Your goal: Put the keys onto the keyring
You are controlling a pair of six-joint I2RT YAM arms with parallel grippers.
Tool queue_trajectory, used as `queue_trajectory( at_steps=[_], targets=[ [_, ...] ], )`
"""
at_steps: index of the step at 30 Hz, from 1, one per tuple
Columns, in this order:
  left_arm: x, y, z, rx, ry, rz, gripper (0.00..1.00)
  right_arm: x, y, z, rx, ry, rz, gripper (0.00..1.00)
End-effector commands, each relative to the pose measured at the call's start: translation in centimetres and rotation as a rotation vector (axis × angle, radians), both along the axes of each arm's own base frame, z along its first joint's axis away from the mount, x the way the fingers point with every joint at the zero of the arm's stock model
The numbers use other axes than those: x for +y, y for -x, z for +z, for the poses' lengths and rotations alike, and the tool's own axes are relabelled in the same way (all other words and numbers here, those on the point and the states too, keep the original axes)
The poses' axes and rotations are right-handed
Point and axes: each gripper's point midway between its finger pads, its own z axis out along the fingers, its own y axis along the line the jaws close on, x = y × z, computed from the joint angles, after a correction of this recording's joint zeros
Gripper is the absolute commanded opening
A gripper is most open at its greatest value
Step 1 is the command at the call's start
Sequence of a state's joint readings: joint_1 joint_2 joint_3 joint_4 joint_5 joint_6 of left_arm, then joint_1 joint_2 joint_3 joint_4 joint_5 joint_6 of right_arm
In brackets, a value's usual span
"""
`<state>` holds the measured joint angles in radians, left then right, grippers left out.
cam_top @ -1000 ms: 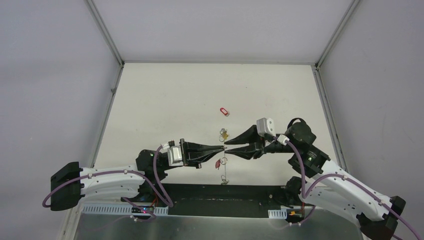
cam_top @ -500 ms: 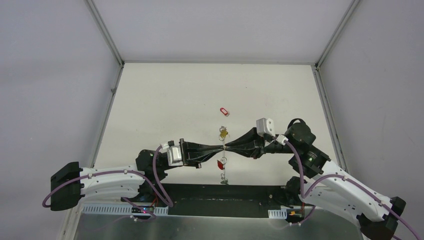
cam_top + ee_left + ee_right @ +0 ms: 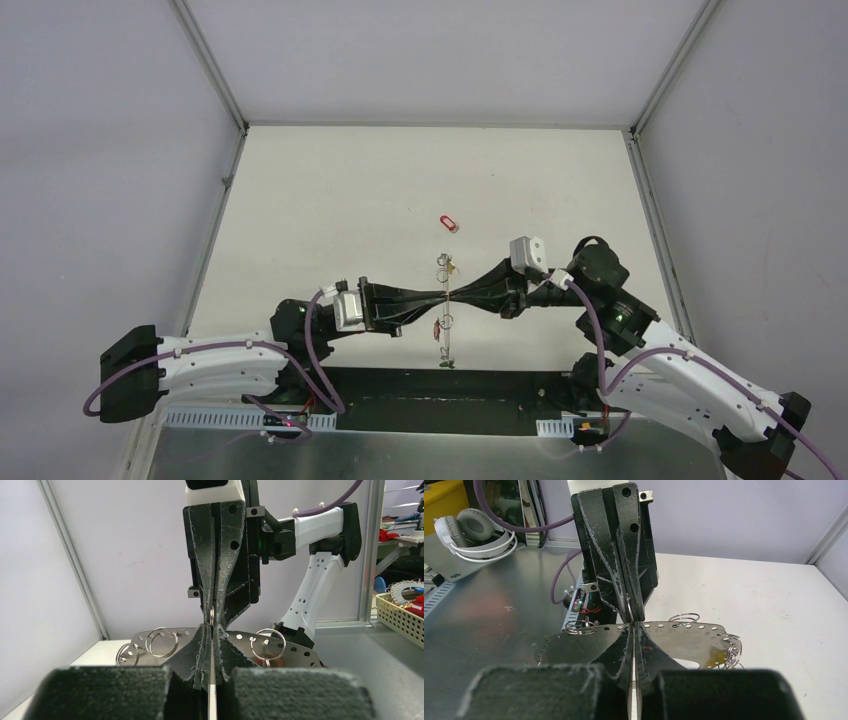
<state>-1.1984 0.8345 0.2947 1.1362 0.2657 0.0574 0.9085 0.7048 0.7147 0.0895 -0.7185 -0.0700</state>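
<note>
The keyring (image 3: 446, 345) hangs upright between both grippers and shows edge-on as a thin vertical line from above. In the wrist views it is a flat grey metal band (image 3: 292, 652) (image 3: 684, 632) with small holes and split rings. A yellow tag (image 3: 447, 266) (image 3: 716, 655) and a red tag (image 3: 437, 328) hang on it. My left gripper (image 3: 441, 296) (image 3: 212, 632) and right gripper (image 3: 453, 296) (image 3: 633, 628) meet tip to tip, both shut on the keyring. A small wire loop (image 3: 212, 615) shows between the right fingertips. A loose red-tagged key (image 3: 450, 222) lies farther back.
A black strip (image 3: 500, 385) runs along the table's near edge, with a metal bench in front. White walls and a metal frame (image 3: 210, 80) enclose the table. Headphones (image 3: 471, 532) lie on the bench, and a basket (image 3: 400, 612) stands beside it.
My right gripper was partly open; it has shut, meeting the left fingertips. The keyring is still edge-on to the top camera.
</note>
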Motion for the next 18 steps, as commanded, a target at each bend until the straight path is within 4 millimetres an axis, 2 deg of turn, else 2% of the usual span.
queue_trajectory(
  at_steps=[1, 2, 4, 5, 6, 8, 11, 18],
  targets=[
    [0.7, 0.9, 1.5, -0.006, 0.052, -0.034, 0.0, -0.2, 0.2, 0.3, -0.025, -0.008, 0.005, 0.0],
    [0.7, 0.9, 1.5, -0.003, 0.049, -0.032, 0.01, -0.2, 0.2, 0.3, -0.029, -0.002, 0.005, 0.0],
    [0.7, 0.7, 1.3, 0.005, 0.039, -0.028, 0.26, -0.3, 0.2, -0.1, -0.04, 0.016, 0.002, 0.0],
    [0.9, 0.7, 1.4, 0.007, 0.041, -0.023, 0.32, -0.4, 0.2, -0.3, -0.051, 0.026, 0.002, 0.0],
    [0.9, 0.7, 1.3, 0.013, 0.031, -0.02, 0.43, -0.6, 0.1, -0.8, -0.069, 0.044, -0.003, 0.0],
    [1.3, 0.6, 1.4, 0.015, 0.025, -0.01, 0.53, -1.0, 0.0, -1.5, -0.12, 0.07, -0.015, 0.0],
    [2.1, 0.8, 1.6, 0.005, 0.013, 0.006, 0.62, -1.9, 0.2, -2.3, -0.248, 0.098, -0.008, 0.0],
    [3.7, 0.8, 1.4, 0.011, -0.054, 0.043, 0.65, -3.1, -0.5, -3.5, -0.48, 0.117, -0.04, 0.0]
  ],
)
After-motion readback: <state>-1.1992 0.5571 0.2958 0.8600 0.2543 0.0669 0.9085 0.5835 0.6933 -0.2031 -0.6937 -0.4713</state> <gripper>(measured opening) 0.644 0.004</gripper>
